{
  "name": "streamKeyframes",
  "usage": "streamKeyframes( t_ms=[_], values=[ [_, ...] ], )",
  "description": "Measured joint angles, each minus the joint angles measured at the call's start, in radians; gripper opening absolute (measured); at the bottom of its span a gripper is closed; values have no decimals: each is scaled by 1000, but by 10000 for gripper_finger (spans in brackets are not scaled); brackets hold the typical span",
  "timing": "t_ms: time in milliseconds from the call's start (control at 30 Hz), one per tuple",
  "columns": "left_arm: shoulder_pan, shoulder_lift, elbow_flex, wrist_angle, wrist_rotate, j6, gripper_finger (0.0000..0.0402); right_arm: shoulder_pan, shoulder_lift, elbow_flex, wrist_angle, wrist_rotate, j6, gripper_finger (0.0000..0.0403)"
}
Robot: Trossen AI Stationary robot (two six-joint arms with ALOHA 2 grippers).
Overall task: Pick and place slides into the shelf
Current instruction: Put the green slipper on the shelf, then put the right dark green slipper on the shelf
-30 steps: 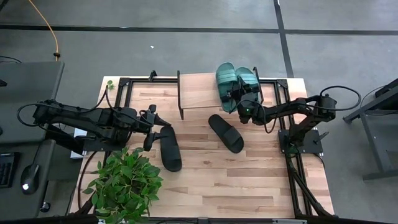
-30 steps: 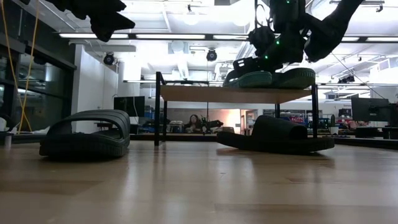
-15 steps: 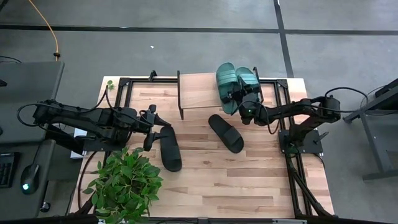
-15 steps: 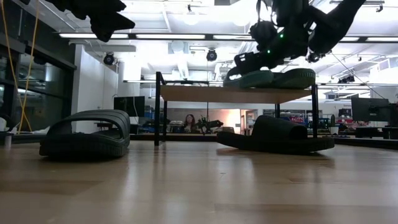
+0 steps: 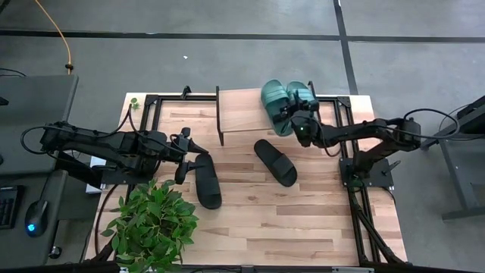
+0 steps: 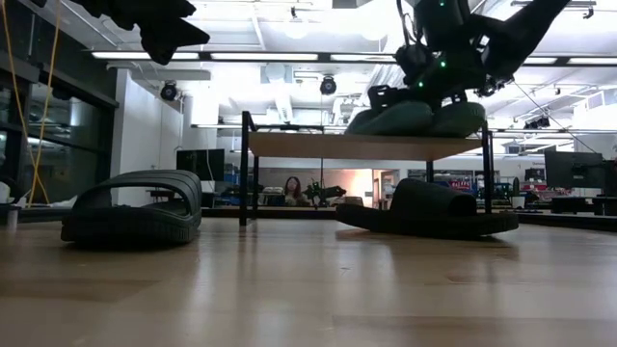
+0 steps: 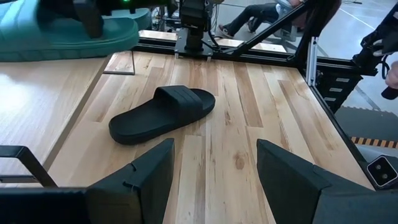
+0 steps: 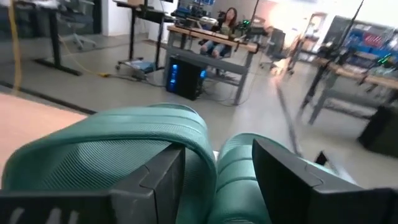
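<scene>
Two teal slides (image 5: 286, 105) lie side by side on the right end of the shelf (image 5: 241, 114), also seen in the low view (image 6: 415, 118). My right gripper (image 5: 298, 123) is open at their near ends, level with the shelf top (image 6: 318, 146). One black slide (image 5: 275, 161) lies on the table in front of the shelf. The other black slide (image 5: 207, 180) lies left of it. My left gripper (image 5: 182, 157) hovers open above the table (image 6: 159, 29), beside that slide's far end, touching nothing. My right gripper (image 8: 217, 186) meets the teal slides from the table's near side, about level. One open finger (image 8: 163, 177) lies against the strap of one slide (image 8: 112, 134), and the other slide's strap (image 8: 239, 155) shows between the fingers. Both slides are tipped, their near ends raised off the shelf top.
A leafy potted plant (image 5: 151, 224) stands at the table's near left corner, close to my left arm. The left part of the shelf top (image 7: 43, 106) is bare wood. A black metal frame (image 5: 155, 102) rims the table. People sit at desks in the room beyond.
My right gripper has stayed nearly in place, against the teal slides. Both slides have turned a little, their toes swinging toward the left.
</scene>
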Motion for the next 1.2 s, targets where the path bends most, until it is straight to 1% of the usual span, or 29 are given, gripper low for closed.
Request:
streamKeyframes(
  t_ms=[100, 200, 533, 767, 967, 1200],
  values=[
    [0, 0, 0, 0, 0, 0, 209, -31, 0, 0, 19, -48, 15, 177],
    [0, 0, 0, 1, 0, 0, 209, -37, 0, 0, 25, -49, 15, 177],
    [0, 0, 0, 0, 0, 0, 209, -3, 0, 0, 1, 12, -12, 177],
    [0, 0, 0, 0, 0, 0, 209, 46, 1, 0, 4, 133, -113, 177],
    [0, 0, 0, 0, 0, 0, 209, 74, 1, 0, 62, 126, -126, 177],
    [0, 0, 0, 0, 0, 0, 209, 103, 1, 36, 54, 111, -130, 177]
  ],
)
